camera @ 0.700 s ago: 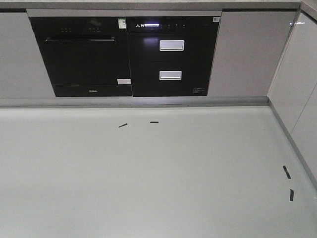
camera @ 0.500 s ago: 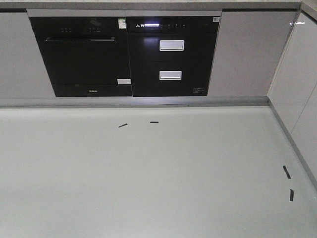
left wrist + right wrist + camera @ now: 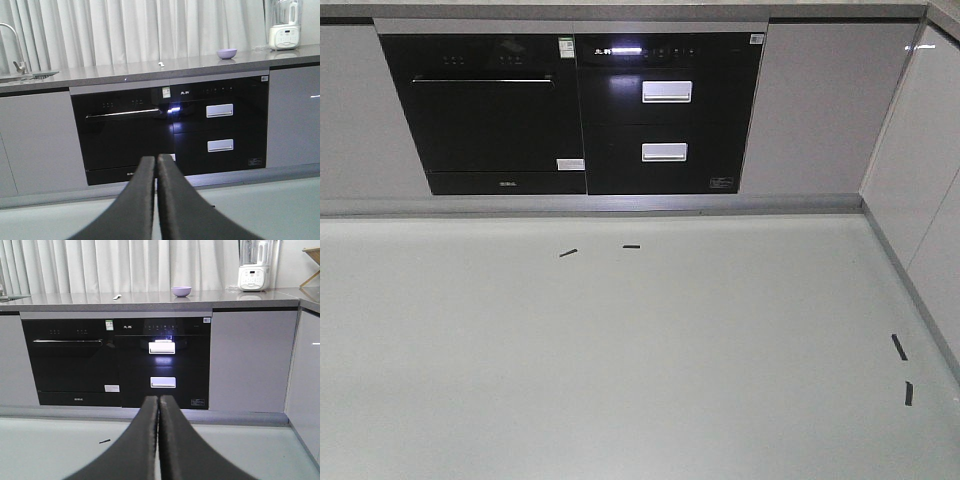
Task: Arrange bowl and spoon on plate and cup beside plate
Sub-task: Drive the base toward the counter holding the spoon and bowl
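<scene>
Your left gripper (image 3: 156,159) and right gripper (image 3: 159,399): jaws pressed together. The bowl (image 3: 181,291) and spoon (image 3: 117,297) rest on the countertop (image 3: 215,299), well beyond both jaw pairs.

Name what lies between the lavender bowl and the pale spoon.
Nothing: the grey countertop is bare between the round lavender plastic bowl and small pale spoon, in right wrist view.

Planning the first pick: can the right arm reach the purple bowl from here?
Probably not. The bowl sits on the far countertop, with open floor between it and the shut right gripper; nothing blocks it, just distance.
</scene>
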Available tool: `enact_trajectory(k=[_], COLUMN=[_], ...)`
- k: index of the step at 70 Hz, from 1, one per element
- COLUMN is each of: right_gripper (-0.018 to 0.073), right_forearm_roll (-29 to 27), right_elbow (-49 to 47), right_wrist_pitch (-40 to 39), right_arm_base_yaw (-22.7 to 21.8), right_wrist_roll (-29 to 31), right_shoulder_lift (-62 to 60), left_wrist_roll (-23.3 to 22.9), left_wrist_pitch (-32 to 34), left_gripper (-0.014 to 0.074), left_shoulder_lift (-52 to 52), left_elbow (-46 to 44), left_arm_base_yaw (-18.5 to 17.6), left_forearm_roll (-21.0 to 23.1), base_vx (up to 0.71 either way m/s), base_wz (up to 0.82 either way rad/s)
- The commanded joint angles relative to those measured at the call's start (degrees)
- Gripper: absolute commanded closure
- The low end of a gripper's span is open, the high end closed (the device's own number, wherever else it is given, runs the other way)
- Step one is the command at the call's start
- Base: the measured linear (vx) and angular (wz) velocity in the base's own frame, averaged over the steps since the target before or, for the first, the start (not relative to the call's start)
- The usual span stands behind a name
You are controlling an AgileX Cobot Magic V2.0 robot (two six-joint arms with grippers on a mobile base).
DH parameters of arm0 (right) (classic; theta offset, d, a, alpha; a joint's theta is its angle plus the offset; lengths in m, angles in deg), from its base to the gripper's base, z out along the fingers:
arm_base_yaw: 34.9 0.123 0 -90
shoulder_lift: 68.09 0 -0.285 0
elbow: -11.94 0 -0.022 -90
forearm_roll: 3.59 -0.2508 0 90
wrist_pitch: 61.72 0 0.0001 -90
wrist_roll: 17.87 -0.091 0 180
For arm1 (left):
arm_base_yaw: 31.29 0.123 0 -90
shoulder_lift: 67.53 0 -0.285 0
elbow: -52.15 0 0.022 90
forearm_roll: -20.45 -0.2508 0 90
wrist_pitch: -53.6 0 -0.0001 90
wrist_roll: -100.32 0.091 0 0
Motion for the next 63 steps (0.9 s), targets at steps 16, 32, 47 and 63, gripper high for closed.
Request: enact_trajectory(k=[16,32,47,63], right_gripper=[0.0568,0.0568,0.0568,0.0568], right_forearm_roll=[0.5,0.5,0.5,0.5], right_elbow=[0.2,0.2,0.2,0.2], right_wrist_pitch=[-4.5,-4.5,-4.4,-4.4], right_arm_base_yaw=[-0.3,-0.3,-0.3,-0.3], right_wrist_roll=[0.3,0.3,0.3,0.3], right_shoulder_lift=[-0.5,-0.5,-0.5,-0.5], left_wrist_roll=[-0.5,-0.5,-0.5,-0.5], left_wrist_pitch=[4.3,4.3,4.3,4.3], left_gripper=[0.0603,0.0603,0.0603,0.0603], left_shoulder_lift=[-0.8,-0.8,-0.8,-0.8], left_elbow=[-0.5,-0.5,-0.5,-0.5], left_arm_base_yaw=[-0.2,-0.2,-0.2,-0.2], left_forearm_roll=[0.0,0.0,0.0,0.0], base_vx=[0.0,0.03,0.07,0.12], base_wz=[0.01,0.01,0.05,0.05])
